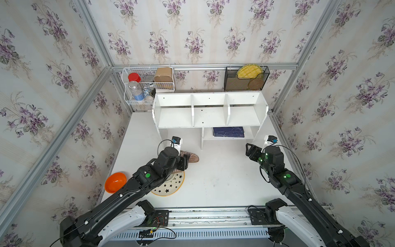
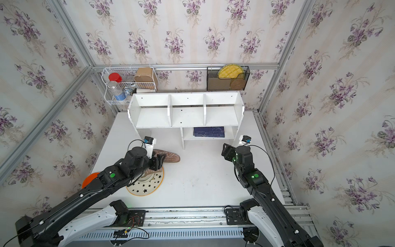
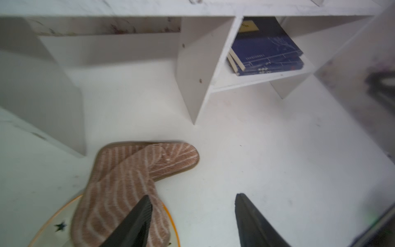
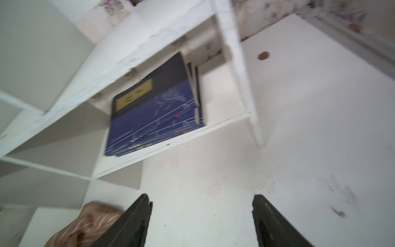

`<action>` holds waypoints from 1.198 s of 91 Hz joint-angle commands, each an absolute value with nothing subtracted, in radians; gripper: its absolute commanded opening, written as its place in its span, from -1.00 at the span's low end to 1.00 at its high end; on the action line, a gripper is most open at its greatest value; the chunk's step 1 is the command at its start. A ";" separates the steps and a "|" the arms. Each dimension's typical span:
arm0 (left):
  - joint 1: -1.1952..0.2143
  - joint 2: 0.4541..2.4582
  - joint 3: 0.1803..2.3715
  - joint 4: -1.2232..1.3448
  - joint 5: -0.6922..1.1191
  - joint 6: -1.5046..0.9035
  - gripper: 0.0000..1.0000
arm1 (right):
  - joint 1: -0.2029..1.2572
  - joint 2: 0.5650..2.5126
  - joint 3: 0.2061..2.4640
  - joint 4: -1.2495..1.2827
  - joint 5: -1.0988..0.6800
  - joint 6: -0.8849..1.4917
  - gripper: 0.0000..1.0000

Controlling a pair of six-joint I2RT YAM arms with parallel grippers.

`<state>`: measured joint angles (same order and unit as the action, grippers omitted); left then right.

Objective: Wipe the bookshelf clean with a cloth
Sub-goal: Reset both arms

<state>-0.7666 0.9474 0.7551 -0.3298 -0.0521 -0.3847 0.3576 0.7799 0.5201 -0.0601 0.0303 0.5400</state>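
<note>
Lower left of centre in a top view, I see the cloth (image 1: 192,157) folded into a bent strip. One end lies on the starred plate (image 1: 168,189), and the long axis runs up and right to a rounded end on the table (image 1: 224,181). My left gripper (image 3: 192,195) hangs over it, jaws parted with nothing between them. One finger (image 3: 136,218) overlaps the cloth; it doesn't touch. That arm stretches in from the lower left corner. The right gripper (image 4: 201,195), right of centre, is spread wide and empty, its arm reaching in from the lower right. Beyond both stands the bookshelf (image 1: 245,119), with books (image 1: 228,131) on its lower shelf.
</note>
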 commanded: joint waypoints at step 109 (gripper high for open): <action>0.021 1.386 0.321 0.879 -0.223 -0.075 0.94 | 0.104 1.488 0.078 1.506 0.284 0.031 1.00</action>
